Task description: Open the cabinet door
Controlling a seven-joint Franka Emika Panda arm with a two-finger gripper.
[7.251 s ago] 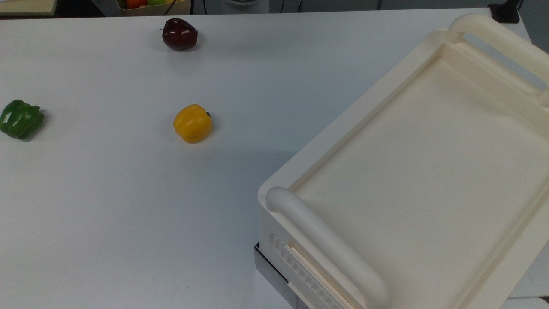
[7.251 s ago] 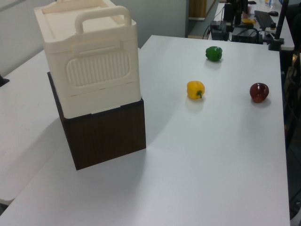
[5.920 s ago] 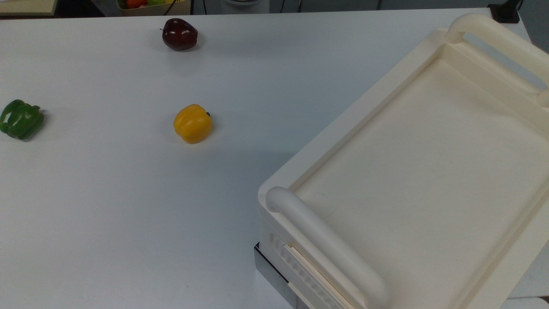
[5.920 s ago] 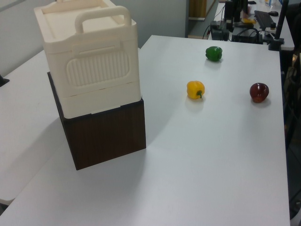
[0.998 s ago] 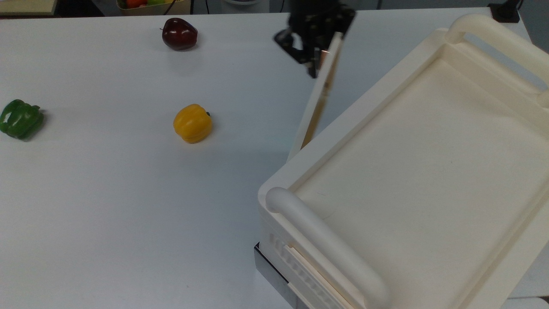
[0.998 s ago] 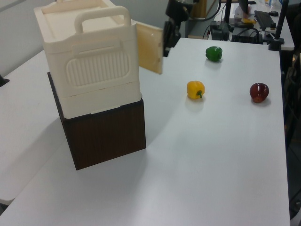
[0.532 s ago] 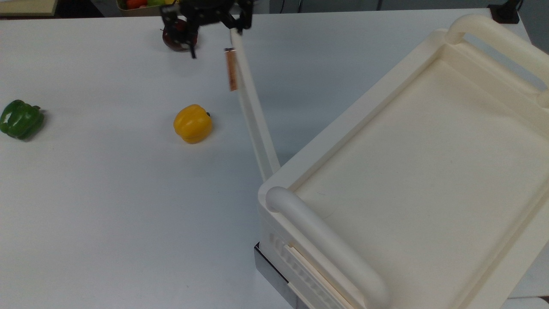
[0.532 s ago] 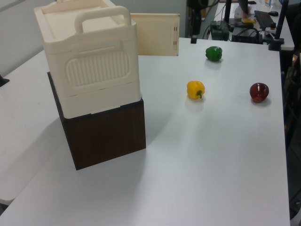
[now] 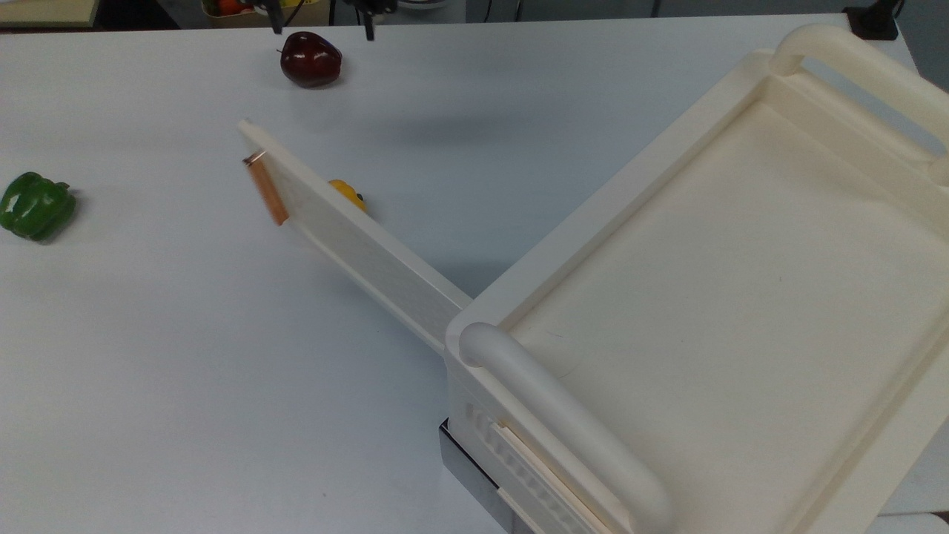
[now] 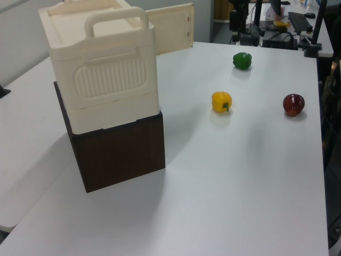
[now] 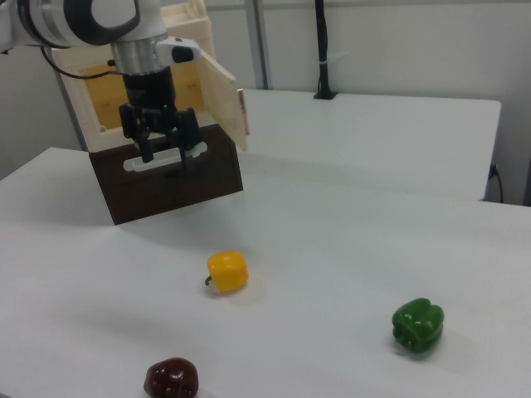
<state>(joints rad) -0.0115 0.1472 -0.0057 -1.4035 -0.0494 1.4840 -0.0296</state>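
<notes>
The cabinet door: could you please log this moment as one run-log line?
cabinet door: swung wide open | gripper: open, clear of door | yellow pepper, green pepper, apple: on table

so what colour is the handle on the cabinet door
Copper-coloured; the handle on the cream cabinet door shows best in the top view.

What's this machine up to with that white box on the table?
A robot arm is working on a cream cabinet that sits on a dark brown box. The cabinet door stands swung wide open, its copper handle out over the table. The pincer hangs open in front of the cabinet, holding nothing and clear of the door. A yellow pepper, a green pepper and a dark red apple lie untouched on the white table.
</notes>
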